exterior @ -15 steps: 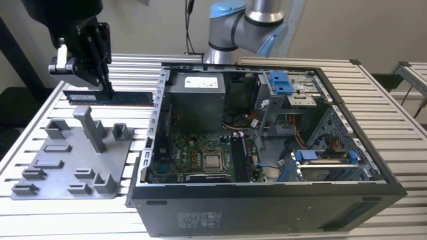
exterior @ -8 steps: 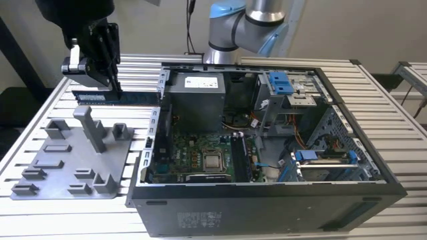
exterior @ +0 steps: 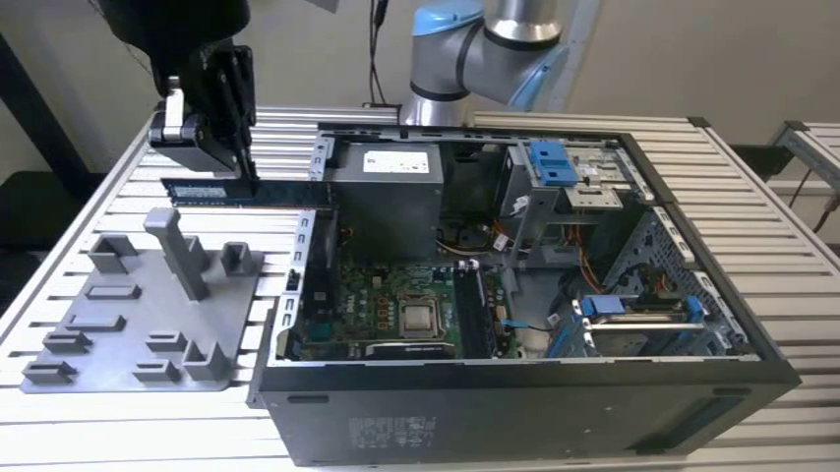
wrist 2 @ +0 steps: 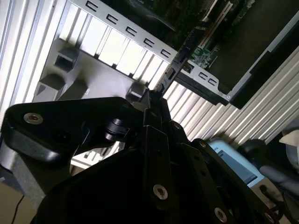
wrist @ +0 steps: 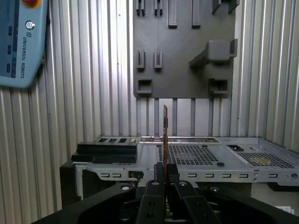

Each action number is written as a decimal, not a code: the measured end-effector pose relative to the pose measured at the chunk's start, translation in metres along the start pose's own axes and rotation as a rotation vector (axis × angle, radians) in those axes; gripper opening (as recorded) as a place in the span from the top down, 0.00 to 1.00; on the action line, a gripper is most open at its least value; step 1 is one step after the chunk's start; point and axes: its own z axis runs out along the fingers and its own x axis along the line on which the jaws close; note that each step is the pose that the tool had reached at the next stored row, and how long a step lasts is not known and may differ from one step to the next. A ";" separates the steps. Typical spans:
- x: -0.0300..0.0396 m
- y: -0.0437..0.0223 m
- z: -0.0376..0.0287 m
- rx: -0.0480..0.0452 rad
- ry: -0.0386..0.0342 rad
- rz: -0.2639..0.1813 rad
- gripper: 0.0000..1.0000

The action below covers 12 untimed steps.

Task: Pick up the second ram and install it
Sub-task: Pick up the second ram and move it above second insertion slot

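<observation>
The open computer case (exterior: 525, 385) on the slatted table (exterior: 749, 206) holds a green motherboard (exterior: 374, 305) on its floor and a grey power supply (exterior: 393, 202) at the back. Blue-tabbed drive cages (exterior: 636, 317) fill the side farthest from the fingers. The gripper (exterior: 246, 177) hangs above the table just outside the case wall. Its fingers (wrist: 173, 175) are clamped tight on the second ram (exterior: 282, 194), which is off the table, held level on its long edge with one end close to the case wall. Below the fingers lies a grey fixture plate (exterior: 132, 329) with posts and small holders. The exterior view shows the stick's broad blue-green face and pale label. In both wrist views it appears edge-on, a thin line sticking out from between the fingers. The first wrist view also takes in a pale blue hand controller (wrist: 18, 46) on the table, off to one side of the fingers
</observation>
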 end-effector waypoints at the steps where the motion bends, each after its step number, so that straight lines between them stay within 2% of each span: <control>1: 0.0000 -0.0019 0.0001 -0.0001 0.0000 0.000 0.86; 12: -0.0005 -0.0245 0.0011 -0.0001 0.0000 0.000 0.86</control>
